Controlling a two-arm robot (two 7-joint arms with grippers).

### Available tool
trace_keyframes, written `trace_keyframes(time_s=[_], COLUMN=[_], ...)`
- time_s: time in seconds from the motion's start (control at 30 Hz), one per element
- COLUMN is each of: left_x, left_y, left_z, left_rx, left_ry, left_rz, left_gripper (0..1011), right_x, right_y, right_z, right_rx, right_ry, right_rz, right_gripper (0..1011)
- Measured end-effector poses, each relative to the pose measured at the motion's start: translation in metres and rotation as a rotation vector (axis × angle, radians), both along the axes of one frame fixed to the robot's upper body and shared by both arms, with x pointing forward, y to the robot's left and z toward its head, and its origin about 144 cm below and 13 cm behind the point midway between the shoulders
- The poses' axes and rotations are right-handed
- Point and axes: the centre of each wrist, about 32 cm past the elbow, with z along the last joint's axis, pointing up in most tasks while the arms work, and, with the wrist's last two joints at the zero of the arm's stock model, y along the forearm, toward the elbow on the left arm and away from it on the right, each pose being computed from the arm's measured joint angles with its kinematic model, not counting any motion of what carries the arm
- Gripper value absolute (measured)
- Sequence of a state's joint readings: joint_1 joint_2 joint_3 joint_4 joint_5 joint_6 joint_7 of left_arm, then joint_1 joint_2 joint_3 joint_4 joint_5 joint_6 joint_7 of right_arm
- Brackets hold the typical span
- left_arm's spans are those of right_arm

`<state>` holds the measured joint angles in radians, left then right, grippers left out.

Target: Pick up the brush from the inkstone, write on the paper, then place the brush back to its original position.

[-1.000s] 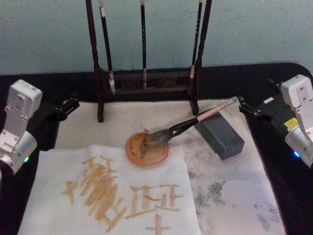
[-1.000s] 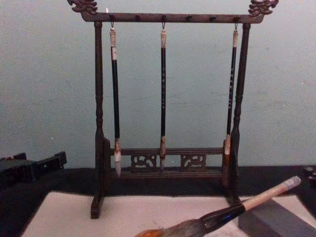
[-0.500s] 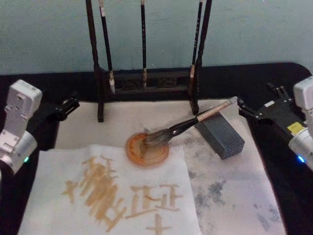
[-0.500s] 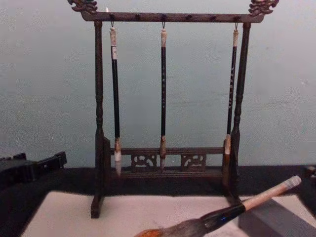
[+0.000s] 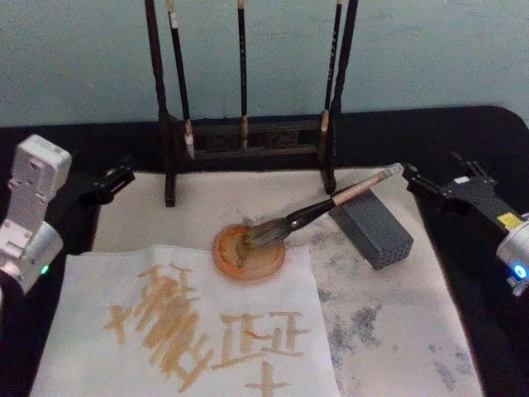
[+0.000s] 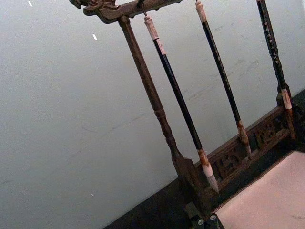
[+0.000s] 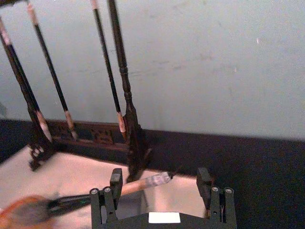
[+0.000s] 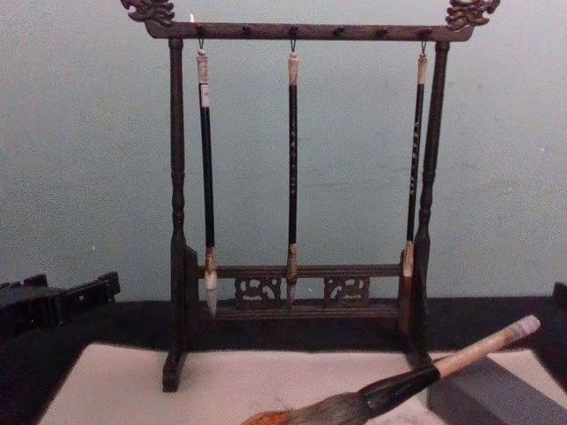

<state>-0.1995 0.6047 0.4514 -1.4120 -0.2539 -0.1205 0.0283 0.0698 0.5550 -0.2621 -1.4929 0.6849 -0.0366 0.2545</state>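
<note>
The brush [image 5: 318,207] is lying at a slant, unheld. Its grey-brown bristles are resting in the inkstone [image 5: 248,269], a round orange dish. Its glossy black section is rising toward the right, and its pale handle is leaning on the top edge of a grey rectangular block [image 5: 372,231]. In the chest view the brush [image 8: 399,385] is pointing up to the right, above the block [image 8: 492,394].

The inkstone and the block are sitting on the paper [image 5: 388,331], a wide cream sheet marked with grey smudges on its right half. A white sheet [image 5: 91,289] bearing tan brushed characters is covering the near-left part of the paper, and the inkstone is overlapping its far edge.

At the far edge of the paper a dark wooden brush rack [image 8: 297,31] is standing upright. Three thin black-shafted brushes [image 8: 291,168] are hanging from its top bar.

The right gripper [image 5: 434,174] is hovering just beyond the handle's pale end, apart from it. In the right wrist view the right gripper [image 7: 159,174] is showing its fingers [image 7: 116,181] spread wide, gripping nothing.

The left gripper [image 5: 111,180] is sitting idle over the black table [image 5: 471,273] at the paper's far-left corner, well apart from the brush. It is open, holding nothing.
</note>
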Motion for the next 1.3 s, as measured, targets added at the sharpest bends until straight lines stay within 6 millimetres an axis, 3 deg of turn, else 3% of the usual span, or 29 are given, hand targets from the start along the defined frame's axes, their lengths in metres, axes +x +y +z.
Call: trace_keyframes(time_s=[0.5, 1.3], left_x=[0.000, 0.000], left_y=[0.000, 0.000], left_z=[0.000, 0.000], left_rx=[0.000, 0.000], left_ry=[0.000, 0.000], left_rz=[0.000, 0.000], left_gripper=[1002, 1002], right_x=[0.012, 0.022], right_y=[-0.005, -0.004], right_z=[-0.004, -0.016], right_rx=[0.422, 0.662], right_ry=[0.281, 0.435], right_rz=[0.004, 0.000], right_gripper=[1003, 1003])
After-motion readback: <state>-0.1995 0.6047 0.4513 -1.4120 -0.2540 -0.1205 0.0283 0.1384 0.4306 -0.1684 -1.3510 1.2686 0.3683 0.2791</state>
